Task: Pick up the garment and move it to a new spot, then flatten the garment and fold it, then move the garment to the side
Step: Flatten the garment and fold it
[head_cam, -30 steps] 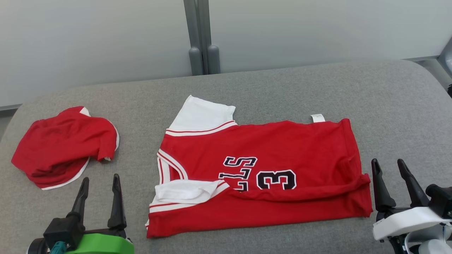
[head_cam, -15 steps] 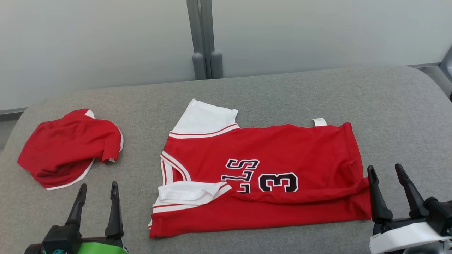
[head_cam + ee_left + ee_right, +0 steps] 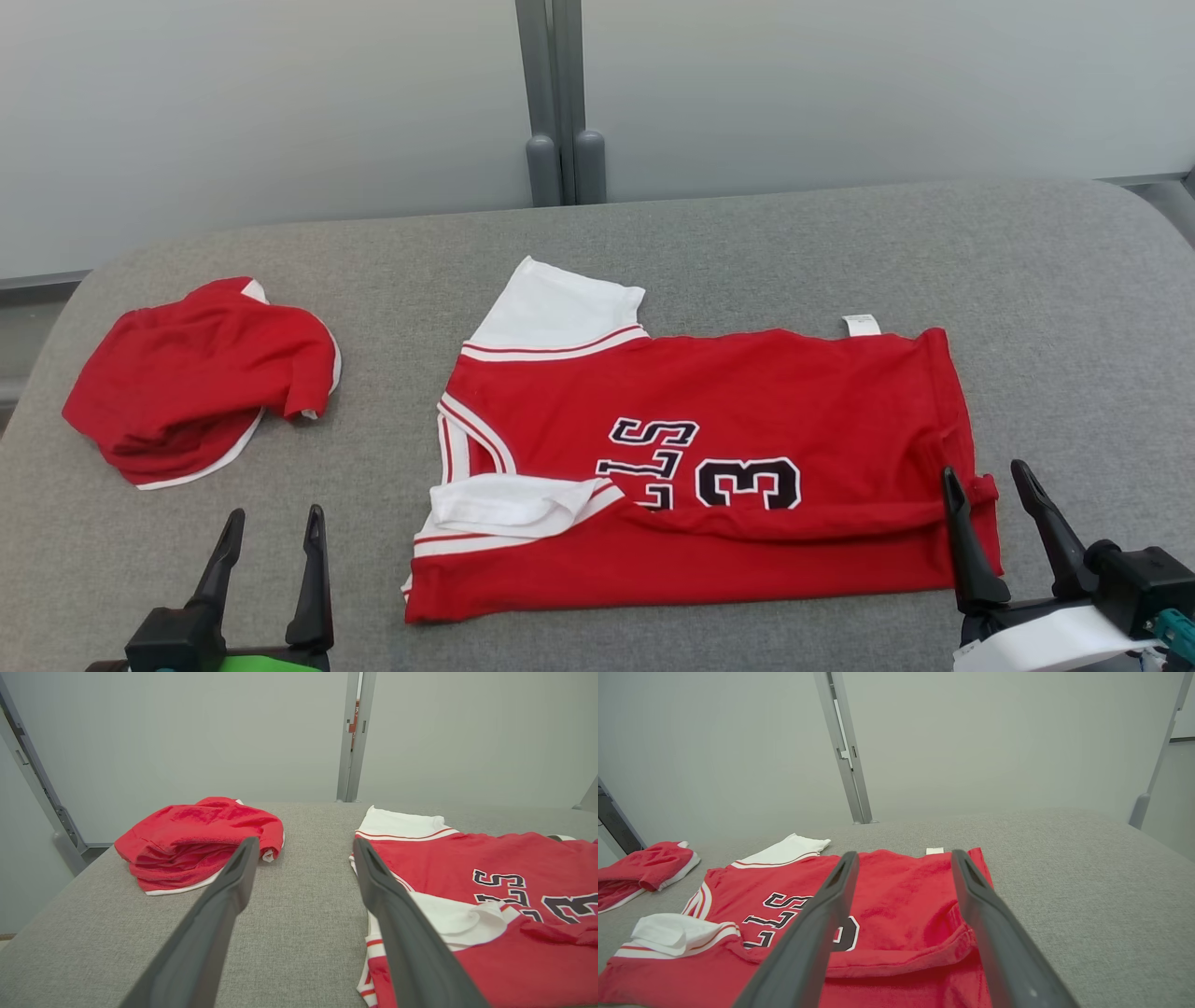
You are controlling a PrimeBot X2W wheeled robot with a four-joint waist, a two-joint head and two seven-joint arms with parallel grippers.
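Two open, empty grippers wait: left claw (image 3: 275, 513) at lower left, right claw (image 3: 985, 469) at lower right. The red jersey (image 3: 747, 392) lies mid-frame on the grey counter (image 3: 840, 243), its near edge turned over. Best to pinch both ends of that fold evenly and carry it across low.

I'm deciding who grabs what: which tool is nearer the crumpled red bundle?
Left. The left tool sits just below the crumpled red bundle in the head view; the right tool is far across, at the hem corner of the jersey.
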